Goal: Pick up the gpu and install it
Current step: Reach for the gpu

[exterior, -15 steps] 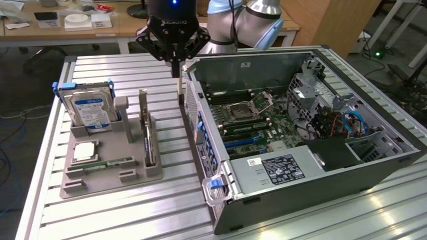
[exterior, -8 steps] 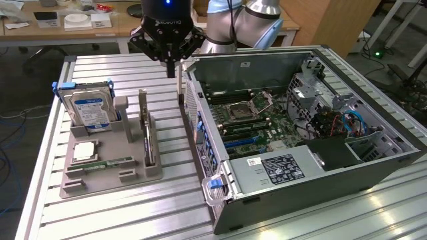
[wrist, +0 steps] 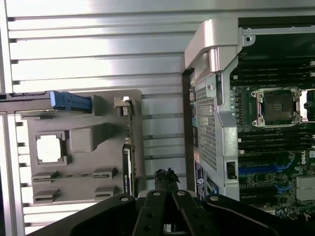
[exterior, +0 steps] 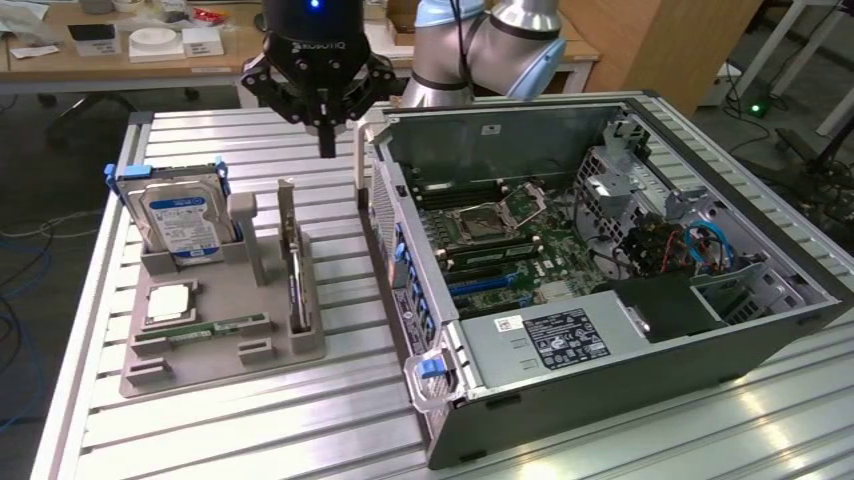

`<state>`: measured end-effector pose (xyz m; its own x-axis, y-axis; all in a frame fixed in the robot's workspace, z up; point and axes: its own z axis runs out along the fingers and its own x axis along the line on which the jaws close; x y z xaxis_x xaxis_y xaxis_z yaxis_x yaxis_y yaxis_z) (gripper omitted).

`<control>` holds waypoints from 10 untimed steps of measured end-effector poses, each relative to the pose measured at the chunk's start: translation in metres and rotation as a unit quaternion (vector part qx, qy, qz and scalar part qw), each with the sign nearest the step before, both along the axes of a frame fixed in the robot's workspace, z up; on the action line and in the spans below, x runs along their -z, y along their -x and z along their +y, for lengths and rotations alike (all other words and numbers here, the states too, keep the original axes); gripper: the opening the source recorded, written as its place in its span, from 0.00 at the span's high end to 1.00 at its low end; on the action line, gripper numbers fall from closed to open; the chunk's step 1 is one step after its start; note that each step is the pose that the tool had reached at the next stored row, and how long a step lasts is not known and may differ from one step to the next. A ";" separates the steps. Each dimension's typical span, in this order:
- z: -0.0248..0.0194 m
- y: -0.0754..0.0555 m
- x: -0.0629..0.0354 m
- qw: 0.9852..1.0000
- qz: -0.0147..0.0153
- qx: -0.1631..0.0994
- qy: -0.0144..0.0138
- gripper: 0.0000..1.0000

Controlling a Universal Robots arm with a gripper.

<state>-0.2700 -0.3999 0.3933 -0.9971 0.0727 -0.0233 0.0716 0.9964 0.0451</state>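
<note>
The gpu [exterior: 291,262] is a thin dark card standing on edge in a slot of the grey holder [exterior: 200,360], its metal bracket end towards the back. From above it shows as a narrow strip [wrist: 127,162] on the holder [wrist: 83,189]. My gripper [exterior: 327,148] hangs above the table to the right of the gpu, between the holder and the open computer case [exterior: 667,390]. Its fingers [wrist: 166,178] are shut together with nothing between them, a little to the side of the card and apart from it.
The holder also carries an upright hard drive [exterior: 180,222], a square processor [exterior: 171,300] and a memory stick [exterior: 214,328]. The case lies open with its motherboard [exterior: 514,235] and blue slots [wrist: 261,169] exposed. A slatted metal table [exterior: 267,430] lies under everything.
</note>
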 end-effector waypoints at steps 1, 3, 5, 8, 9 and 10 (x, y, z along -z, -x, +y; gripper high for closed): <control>-0.0001 0.002 0.0000 1.000 0.000 0.000 0.000 0.89; -0.0002 0.006 0.0000 1.000 0.000 -0.001 0.000 0.89; -0.0004 0.009 0.0000 1.000 0.000 -0.001 0.000 0.89; -0.0005 0.015 0.0000 1.000 0.000 -0.002 0.000 0.89; -0.0006 0.016 0.0000 1.000 0.000 -0.002 0.000 0.89; -0.0006 0.018 0.0000 1.000 0.000 -0.002 0.000 0.89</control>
<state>-0.2881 -0.4005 0.3933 -0.9974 0.0682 -0.0233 0.0671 0.9967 0.0451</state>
